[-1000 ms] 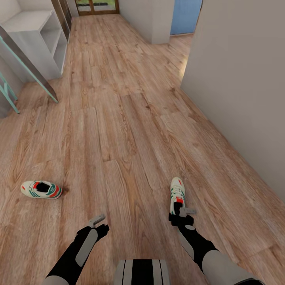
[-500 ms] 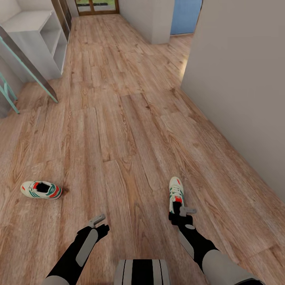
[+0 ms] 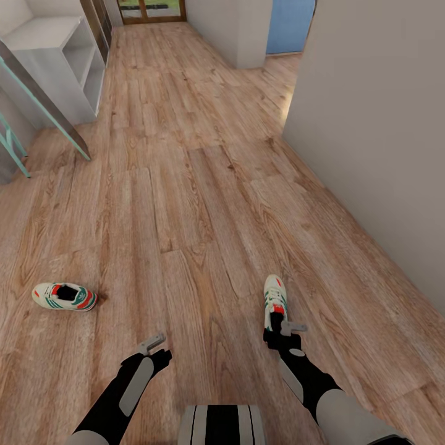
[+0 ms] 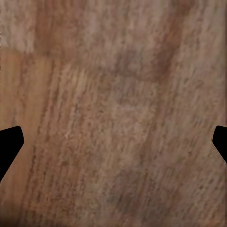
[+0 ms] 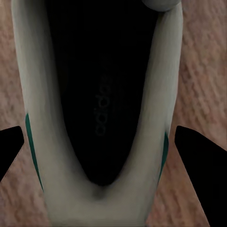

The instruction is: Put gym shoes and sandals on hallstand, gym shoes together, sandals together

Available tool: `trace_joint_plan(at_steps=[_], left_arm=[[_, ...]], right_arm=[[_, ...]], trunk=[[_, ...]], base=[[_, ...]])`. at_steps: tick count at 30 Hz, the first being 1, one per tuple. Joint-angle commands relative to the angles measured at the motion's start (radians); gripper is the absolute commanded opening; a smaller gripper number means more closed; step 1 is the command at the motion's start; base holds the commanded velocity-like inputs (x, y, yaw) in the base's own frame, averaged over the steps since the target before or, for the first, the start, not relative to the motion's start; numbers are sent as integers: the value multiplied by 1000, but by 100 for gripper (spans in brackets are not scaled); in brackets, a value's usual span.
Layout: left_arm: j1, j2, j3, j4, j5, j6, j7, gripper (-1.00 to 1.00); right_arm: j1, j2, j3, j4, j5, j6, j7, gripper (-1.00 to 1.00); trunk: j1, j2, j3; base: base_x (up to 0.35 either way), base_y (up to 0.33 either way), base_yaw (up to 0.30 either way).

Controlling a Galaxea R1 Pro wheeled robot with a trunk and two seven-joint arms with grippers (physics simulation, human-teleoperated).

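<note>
The corridor floor (image 3: pixel 185 204), light wood-plank laminate, runs away from the robot toward a doorway, with a grey wall (image 3: pixel 377 123) along the robot's right. At the far left stands a white shelving unit (image 3: pixel 65 59) with open shelves, and a teal-framed stand (image 3: pixel 43 105) leans just in front of it; whether that white unit is the hallstand I cannot tell from here.

2 gym shoes lie on the floor, well apart. The left gym shoe (image 3: pixel 64 296) rests on its sole off to the robot's left, untouched. The right gym shoe (image 3: pixel 275 300) points away from the robot, directly under the right gripper (image 3: pixel 279 327). In the right wrist view this shoe's dark opening (image 5: pixel 101 94) sits between the 2 fingertips, which stand apart on either side of the heel, not yet closed on it.

The left gripper (image 3: pixel 156 346) hovers over bare planks; its wrist view shows wood grain (image 4: pixel 113 113) between 2 spread fingertips, so its jaws are apart and hold nothing.

Judged from this, the task is at its very start: 0 of 4 items are on a rack, the first grasp is being lined up, and the 2 sandals have yet to be dealt with.
</note>
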Motion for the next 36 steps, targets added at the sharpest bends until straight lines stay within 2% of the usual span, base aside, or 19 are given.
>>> trace_joint_plan(at_steps=[1, 12, 15, 16, 17, 19, 21, 22, 24, 27, 30, 36], left_arm=[[1, -1, 0, -2, -1, -2, 3, 100], [10, -1, 1, -12, -4, -9, 8, 100], [46, 4, 2, -82, -5, -49, 27, 100], [57, 5, 2, -106, -5, -60, 37, 100], [78, 6, 4, -154, -5, -79, 59, 100], [93, 8, 8, -190, -5, -94, 80, 100], [102, 10, 10, -213, -6, -106, 94, 100], [108, 15, 12, -227, -6, -124, 103, 100], [114, 29, 13, -236, -5, -191, 111, 100], [117, 47, 14, -238, -1, -228, 113, 100], [118, 62, 12, -238, 11, -223, 111, 100], [120, 62, 5, -227, 18, -214, 113, 100]], right_arm=[[0, 0, 0, -1, -2, 0, 1, -100], [0, -1, -1, -5, -1, -1, 1, -100], [1, -6, 1, -109, -4, 43, 1, -100], [3, -7, 1, -154, -4, 79, 1, -100], [9, -10, 0, -265, -4, 193, 0, -100], [22, -18, -2, -389, -2, 349, -1, -100], [42, -37, -3, -515, -1, 507, -1, -100], [62, -61, -4, -633, -2, 624, 0, -100], [92, -100, -3, -819, -2, 751, -2, -100], [110, -119, -5, -911, -6, 808, -1, -100], [125, -124, -3, -992, -7, 827, -2, -100], [216, -120, -5, -1157, -5, 832, -9, -100]], trunk=[[0, 0, 0], [-5, 3, 43], [-6, 3, 54], [-7, 4, 58], [-7, 4, 62], [-8, 4, 70], [-9, 5, 77], [-9, 5, 81], [-10, 5, 89], [-12, 6, 101], [-13, 7, 112], [-13, 7, 112]], base=[[0, 0, 0], [0, 0, 0], [0, 0, 0], [0, 0, 0], [0, 0, 0], [0, 0, 0], [0, 0, 0], [0, 0, 0], [0, 0, 0], [0, 0, 0], [0, 0, 0], [0, 0, 0]])
